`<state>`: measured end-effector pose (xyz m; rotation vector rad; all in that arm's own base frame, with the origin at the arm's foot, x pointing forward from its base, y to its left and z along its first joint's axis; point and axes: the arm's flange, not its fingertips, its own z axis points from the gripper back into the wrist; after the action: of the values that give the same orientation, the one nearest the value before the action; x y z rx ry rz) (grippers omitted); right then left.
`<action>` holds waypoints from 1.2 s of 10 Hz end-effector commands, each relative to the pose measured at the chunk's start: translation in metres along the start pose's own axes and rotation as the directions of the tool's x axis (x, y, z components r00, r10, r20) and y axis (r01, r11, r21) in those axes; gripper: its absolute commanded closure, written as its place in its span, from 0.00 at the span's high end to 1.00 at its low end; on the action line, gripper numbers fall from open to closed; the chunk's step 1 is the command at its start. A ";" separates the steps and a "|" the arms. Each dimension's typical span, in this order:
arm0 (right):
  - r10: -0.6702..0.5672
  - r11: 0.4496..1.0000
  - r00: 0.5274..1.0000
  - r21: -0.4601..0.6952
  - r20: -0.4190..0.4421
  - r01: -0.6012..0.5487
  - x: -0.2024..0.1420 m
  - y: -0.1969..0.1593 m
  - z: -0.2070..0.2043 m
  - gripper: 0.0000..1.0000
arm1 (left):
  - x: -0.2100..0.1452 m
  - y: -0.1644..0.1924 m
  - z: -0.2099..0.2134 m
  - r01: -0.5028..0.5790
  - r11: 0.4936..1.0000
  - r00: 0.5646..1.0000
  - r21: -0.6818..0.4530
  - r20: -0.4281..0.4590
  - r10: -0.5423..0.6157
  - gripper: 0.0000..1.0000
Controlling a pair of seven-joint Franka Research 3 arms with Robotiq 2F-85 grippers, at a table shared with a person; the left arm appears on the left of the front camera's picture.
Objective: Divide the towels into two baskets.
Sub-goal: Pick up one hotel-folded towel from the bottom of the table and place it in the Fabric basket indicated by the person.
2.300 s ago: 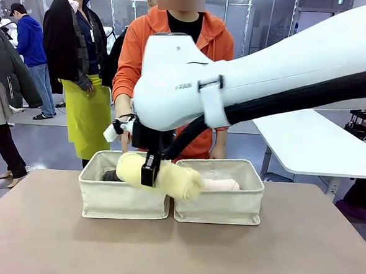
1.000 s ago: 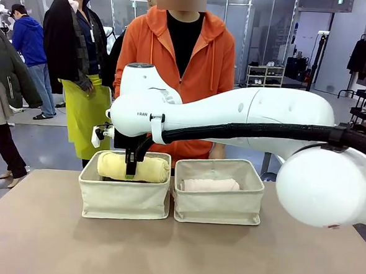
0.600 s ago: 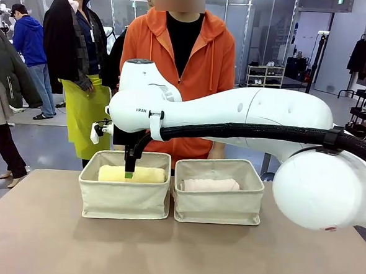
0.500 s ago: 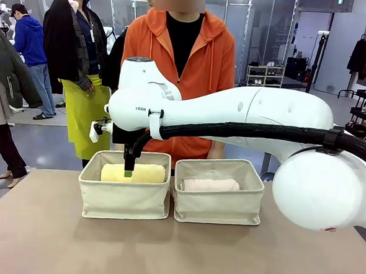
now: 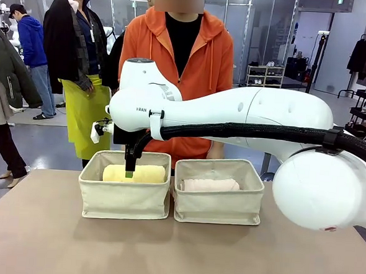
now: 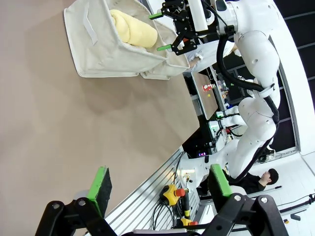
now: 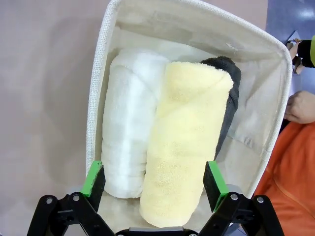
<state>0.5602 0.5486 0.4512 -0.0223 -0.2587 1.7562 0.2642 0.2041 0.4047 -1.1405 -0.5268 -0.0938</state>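
R gripper (image 7: 154,184) spread wide, holding nothing, hanging right over the L basket (image 5: 124,196); yellow towel (image 7: 184,142) lies free in the gap below my pads, not touched. In that basket, wrist view: white towel (image 7: 129,123) on one side, yellow on top in the middle, grey towel (image 7: 229,93) part-hidden under/behind the yellow, against the far wall. All three lie lengthwise, side by side, touching. Front view: my R arm reaches across from the right, over the R basket (image 5: 218,203), fingers pointing down at the yellow roll, which pokes just above the rim. Pink towel (image 5: 210,184) lies in the R basket. The 2 baskets sit side by side, nearly touching, far half of table (image 5: 176,254). L gripper (image 6: 160,184) also wide, empty, well back from the baskets, above bare table. Person in orange hoodie (image 5: 179,53) stands at the far side behind the baskets; one hand (image 7: 300,106) near the L basket's outer wall, not on it.
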 end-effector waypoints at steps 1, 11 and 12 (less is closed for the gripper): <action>0.003 1.000 1.000 0.000 0.002 -0.003 0.002 0.001 0.001 1.00 | -0.001 -0.001 0.003 0.013 1.000 1.000 -0.020 0.013 -0.012 1.00; -0.054 0.996 0.998 0.067 0.019 0.052 -0.001 0.008 0.023 1.00 | -0.001 -0.001 0.003 0.013 1.000 1.000 -0.020 0.013 -0.012 1.00; -0.118 0.989 0.993 0.096 0.004 0.117 -0.007 0.020 0.048 1.00 | -0.001 -0.001 0.003 0.013 1.000 1.000 -0.020 0.013 -0.012 1.00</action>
<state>0.5537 0.5425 0.4684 0.0189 -0.2277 1.7216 0.2642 0.2041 0.4046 -1.1405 -0.5268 -0.0937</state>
